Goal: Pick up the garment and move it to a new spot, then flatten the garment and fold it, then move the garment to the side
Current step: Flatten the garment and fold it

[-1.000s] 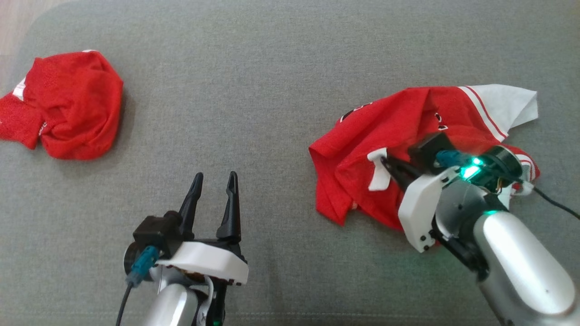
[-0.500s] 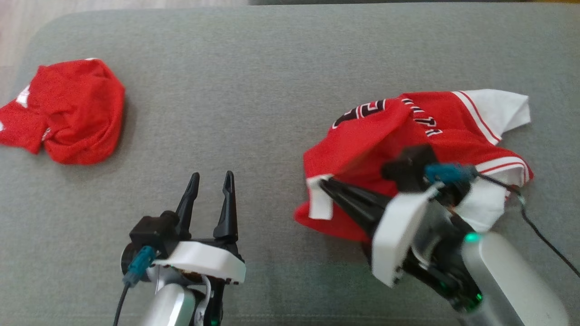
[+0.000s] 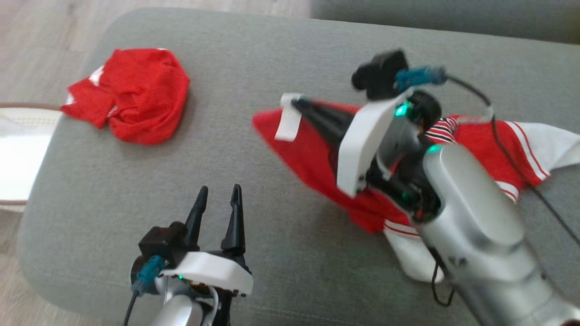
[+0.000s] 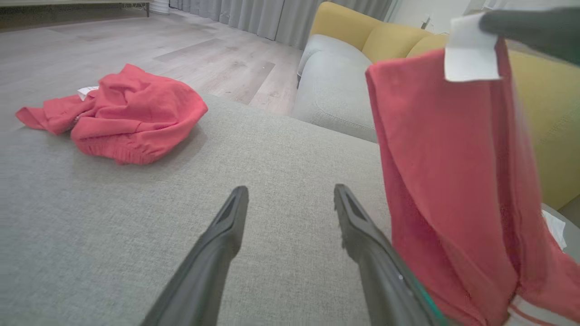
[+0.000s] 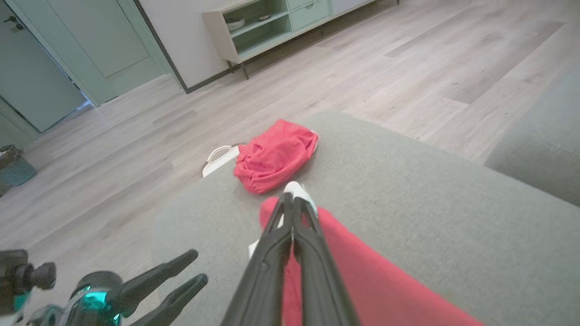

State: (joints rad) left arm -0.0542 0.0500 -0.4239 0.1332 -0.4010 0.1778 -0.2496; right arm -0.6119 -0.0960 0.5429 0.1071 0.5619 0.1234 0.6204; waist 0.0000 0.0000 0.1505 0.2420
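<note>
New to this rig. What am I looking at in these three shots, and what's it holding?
It is a wheeled robot with two arms, each ending in a two-fingered claw. One picture comes from a camera on its head, looking down. The other two come from cameras on the wrists, each looking along that claw's fingers. The right claw is shut on the red jersey near its white tag, so that end hangs raised. The left claw is open and holds nothing. A crumpled red garment lies apart on the grey cushion.
</note>
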